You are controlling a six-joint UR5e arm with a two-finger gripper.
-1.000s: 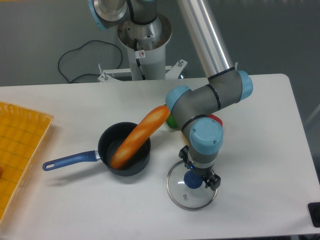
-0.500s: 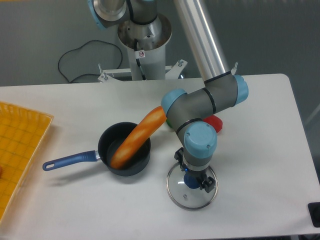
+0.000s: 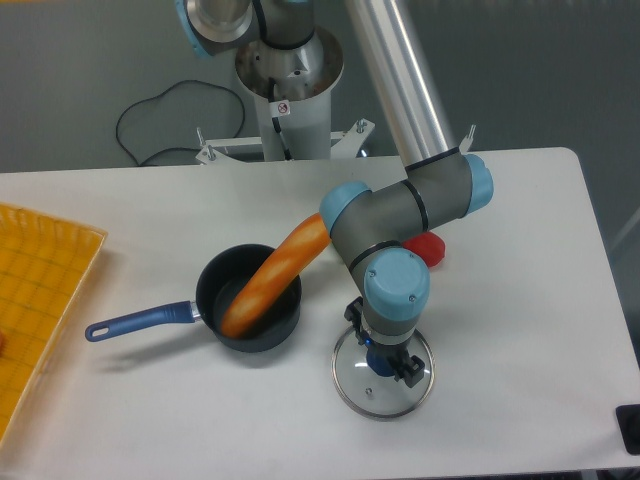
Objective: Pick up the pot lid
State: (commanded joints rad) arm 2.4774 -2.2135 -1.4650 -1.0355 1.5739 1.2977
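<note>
Right in the lower middle of the frame, and here is the gripper [image 3: 383, 342], pointing down, its two fingers [image 3: 412, 371] spread apart, one toward the upper left and one toward the lower right. Between them, in this view, sits the blue knob [image 3: 380, 360] of the pot lid [image 3: 392, 402]; whether either finger touches the knob or the glass, I cannot tell. The lid lies flat on the white table [image 3: 530, 350], lower centre and a little right, clear glass inside a metal rim, with a small vent fitting [image 3: 369, 391] toward its near side

Up from the gripper goes the grey arm [image 3: 400, 285], a blue cap [image 3: 477, 183] at the joint on its upper right, and a red item [image 3: 430, 248] peeks out just beside it. Over to the left of centre, it's the black pan [image 3: 262, 343], blue handle [image 3: 145, 320] pointing left, and a long orange item [image 3: 275, 276] lies tilted across it, its top end reaching up toward the arm

Out to the edges now: an orange-yellow slatted crate [image 3: 50, 250] at the left, a black cable [image 3: 160, 95] curling at upper left, and a red-and-white label [image 3: 283, 108] on the arm's base at upper centre, its print too small to read
</note>
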